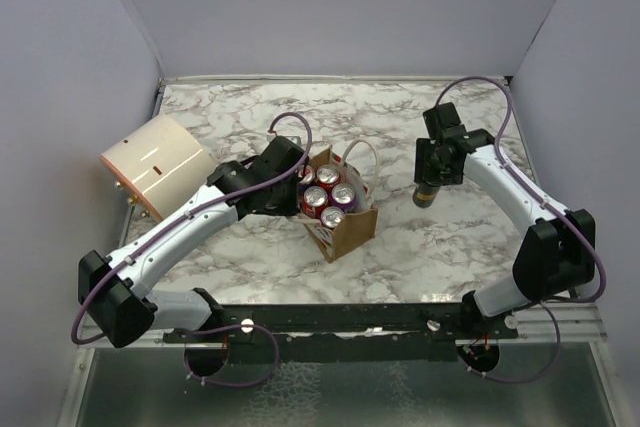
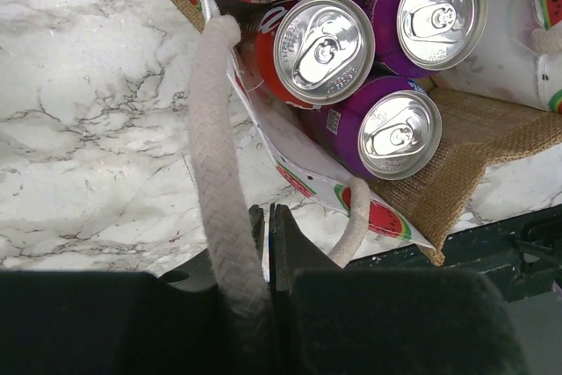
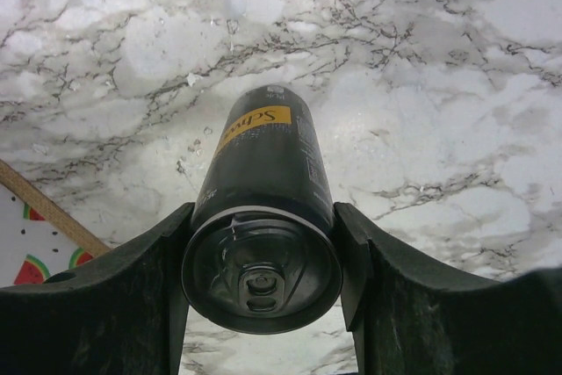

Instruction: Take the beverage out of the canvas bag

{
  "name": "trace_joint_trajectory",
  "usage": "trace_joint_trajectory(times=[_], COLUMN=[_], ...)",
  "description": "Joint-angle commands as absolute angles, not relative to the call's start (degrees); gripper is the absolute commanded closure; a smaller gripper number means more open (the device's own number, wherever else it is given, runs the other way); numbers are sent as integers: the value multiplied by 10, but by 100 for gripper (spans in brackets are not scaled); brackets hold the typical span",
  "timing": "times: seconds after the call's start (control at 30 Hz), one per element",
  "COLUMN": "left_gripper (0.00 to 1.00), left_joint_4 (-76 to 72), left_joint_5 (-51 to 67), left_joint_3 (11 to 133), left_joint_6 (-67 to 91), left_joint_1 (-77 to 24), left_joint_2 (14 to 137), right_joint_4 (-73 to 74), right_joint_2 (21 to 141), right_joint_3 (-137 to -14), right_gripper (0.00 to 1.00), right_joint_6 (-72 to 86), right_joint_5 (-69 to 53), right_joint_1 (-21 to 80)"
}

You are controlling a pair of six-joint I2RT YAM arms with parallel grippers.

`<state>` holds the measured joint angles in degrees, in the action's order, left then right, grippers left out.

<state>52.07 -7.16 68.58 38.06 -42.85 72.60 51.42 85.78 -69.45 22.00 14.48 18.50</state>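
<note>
My left claw (image 2: 266, 217) sat pinched shut on the braided white rope handle (image 2: 215, 173) of the coarse canvas bag (image 2: 465, 138). My right claw (image 3: 263, 248) clamped a smooth black cylindrical can (image 3: 263, 155) above the marbled table (image 3: 457, 76).

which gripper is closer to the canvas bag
Left. The left gripper grips the canvas bag by its rope handle; the right gripper holds a dark can off to its right.

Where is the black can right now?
The black can is clamped in the right gripper, right of the bag in the top view.
</note>
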Motion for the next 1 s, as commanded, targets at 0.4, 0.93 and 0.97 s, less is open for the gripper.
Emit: trace_joint_trajectory(times=[0.4, 0.93, 0.97], left_gripper=[90, 90, 90], left_joint_4=[522, 506, 504], left_joint_5=[-61, -34, -32], left_joint_3=[669, 644, 642], left_joint_6=[385, 397, 397], left_joint_1=[-424, -424, -424], left_joint_2=[714, 686, 684], right_joint_4=[473, 513, 517], right_joint_2=[870, 794, 776], right_joint_3=[-718, -705, -699], right_gripper=[62, 13, 13], right_joint_6=[170, 166, 165], right_joint_5=[105, 54, 36], right_joint_1=[161, 161, 161])
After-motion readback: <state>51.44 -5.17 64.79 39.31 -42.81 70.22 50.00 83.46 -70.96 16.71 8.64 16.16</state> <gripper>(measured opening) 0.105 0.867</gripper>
